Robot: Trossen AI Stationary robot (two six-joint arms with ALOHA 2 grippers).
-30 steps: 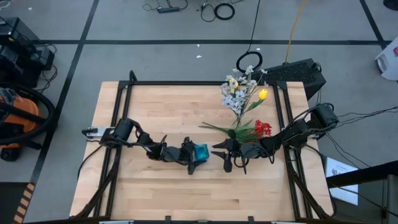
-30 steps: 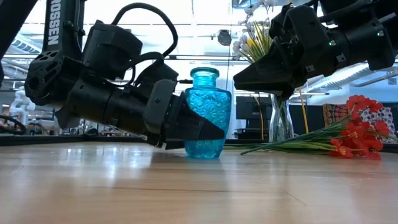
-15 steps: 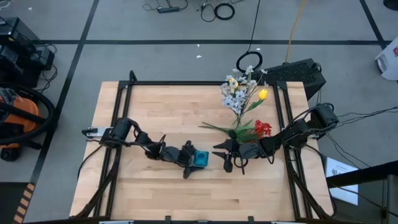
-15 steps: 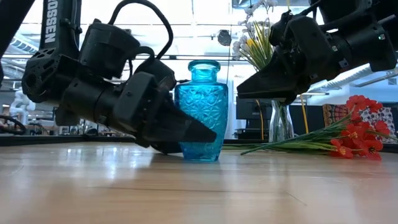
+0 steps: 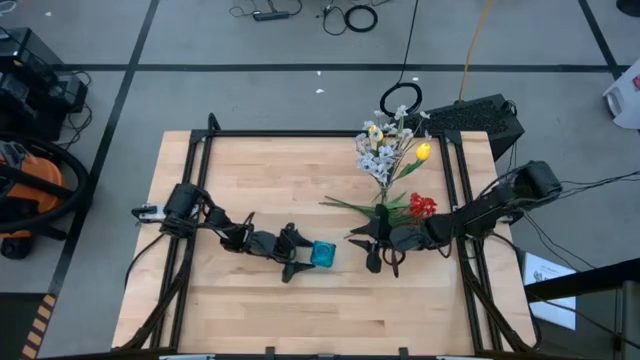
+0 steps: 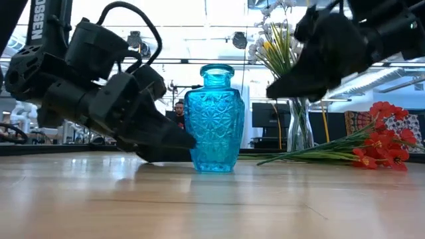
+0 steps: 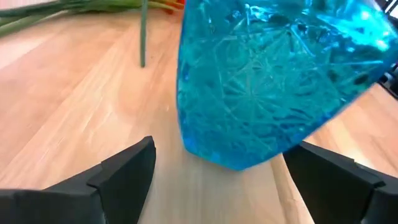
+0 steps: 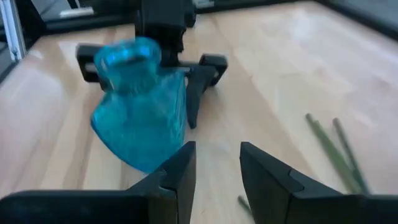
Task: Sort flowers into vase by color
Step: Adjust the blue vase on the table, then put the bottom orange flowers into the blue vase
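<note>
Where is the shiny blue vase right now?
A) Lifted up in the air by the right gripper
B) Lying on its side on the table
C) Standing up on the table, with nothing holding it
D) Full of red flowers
C: the blue vase stands upright on the table, and the left gripper is open beside it, not squeezing it.

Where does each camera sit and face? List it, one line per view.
High view: overhead, straight down on the wooden table; both arms show.
Low view: at tabletop height, level across at the blue cut-glass vase; both arms show.
Left wrist view: past the open left end effector at the vase.
Right wrist view: past the right end effector.
All four share the vase.
</note>
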